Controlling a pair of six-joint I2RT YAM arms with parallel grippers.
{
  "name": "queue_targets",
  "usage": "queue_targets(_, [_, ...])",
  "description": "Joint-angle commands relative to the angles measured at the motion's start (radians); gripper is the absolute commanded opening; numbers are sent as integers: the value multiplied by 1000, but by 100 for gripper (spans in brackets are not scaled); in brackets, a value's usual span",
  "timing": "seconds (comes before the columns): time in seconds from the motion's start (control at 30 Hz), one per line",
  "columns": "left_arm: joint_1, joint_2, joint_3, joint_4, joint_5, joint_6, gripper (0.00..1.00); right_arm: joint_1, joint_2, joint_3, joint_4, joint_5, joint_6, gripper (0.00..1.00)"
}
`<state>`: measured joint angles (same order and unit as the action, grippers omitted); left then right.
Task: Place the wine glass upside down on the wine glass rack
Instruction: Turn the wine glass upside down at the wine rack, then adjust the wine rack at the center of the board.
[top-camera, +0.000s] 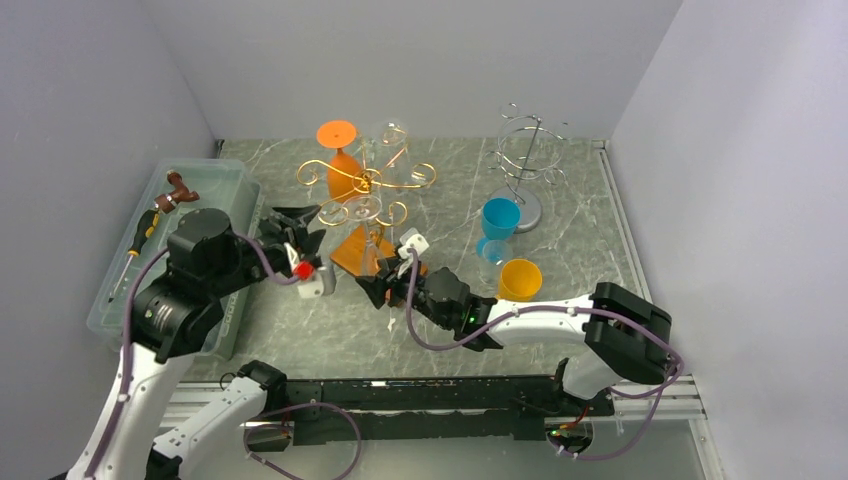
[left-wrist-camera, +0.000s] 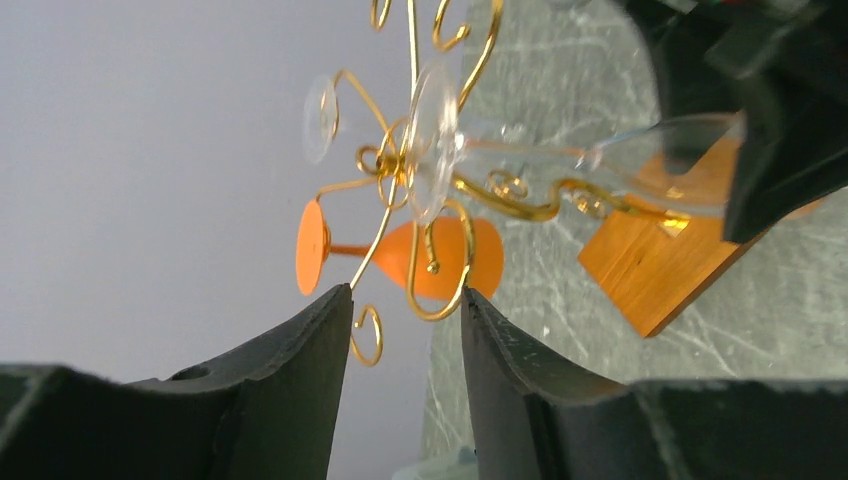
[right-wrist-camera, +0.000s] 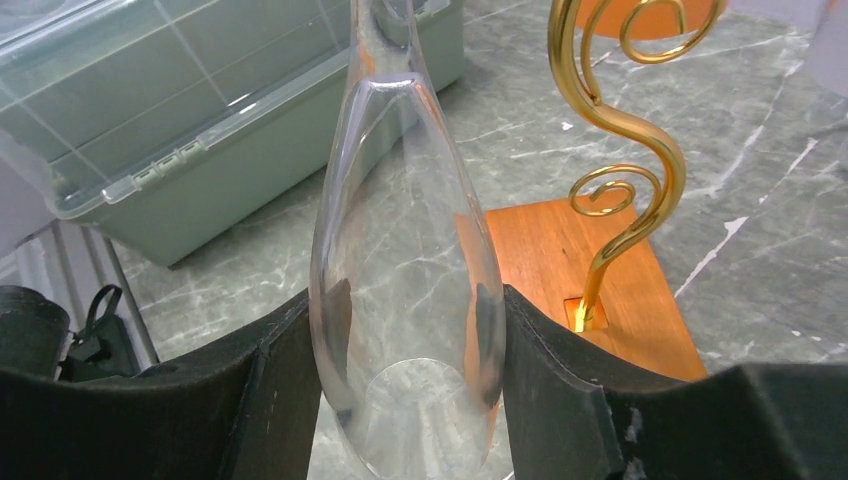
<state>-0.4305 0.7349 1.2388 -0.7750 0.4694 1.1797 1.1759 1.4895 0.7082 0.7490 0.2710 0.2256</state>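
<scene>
Right claw (right-wrist-camera: 405, 305) is clamped on the clear glass (right-wrist-camera: 405, 250) by its bowl, stem pointing away toward the gold rack (top-camera: 366, 180). The left wrist cam adds what the right one doesn't: the glass's foot is up against the rack's front curls. I can't tell if it's seated. Left claw (left-wrist-camera: 405, 300) has its fingers apart with nothing between them, just short of the rack. It's tight there: wood base (right-wrist-camera: 590, 270) below, orange glass (top-camera: 340, 150) hanging on the far side, bin (top-camera: 205, 166) to the left. Open table (top-camera: 590, 230) to the right, past the blue cup (top-camera: 500, 218).
</scene>
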Motion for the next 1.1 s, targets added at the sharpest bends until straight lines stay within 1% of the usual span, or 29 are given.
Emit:
queue_targets(0.0, [4,52,-14,95,-183,-35,51,23,-17,-11,121,85,-25,23])
queue_targets(0.07, [9,56,-35,116,-196,-20,56,32,-16,-19,131,99,-27,23])
queue_targets(0.2, [52,79,-47,131,-202,-3,72,34,-22,-45,153,114,-23,23])
queue_targets(0.27, [98,90,-51,134,-181,7,73,34,-27,-51,156,123,-28,23])
queue_targets(0.37, [197,110,-65,167,-122,27,72,34,-37,-60,163,131,-34,23])
queue_targets(0.43, [284,139,-51,166,-47,30,71,34,-47,-72,167,135,-36,23])
queue_targets(0.47, [306,153,-46,163,-29,33,70,34,-53,-80,169,137,-37,23])
queue_targets(0.53, [314,161,-72,201,-13,42,68,33,-67,-90,171,141,-38,23])
queue_targets(0.6, [323,163,-93,234,36,42,67,33,-75,-94,168,140,-42,23])
queue_targets(0.77, [348,199,-123,333,109,-10,66,28,-83,-88,166,135,-51,23])
queue_targets(0.97, [386,252,-152,453,158,-30,57,13,-97,-105,173,127,-46,22])
queue_targets(1.07, [400,282,-134,431,203,-23,53,8,-111,-116,167,125,-49,22])
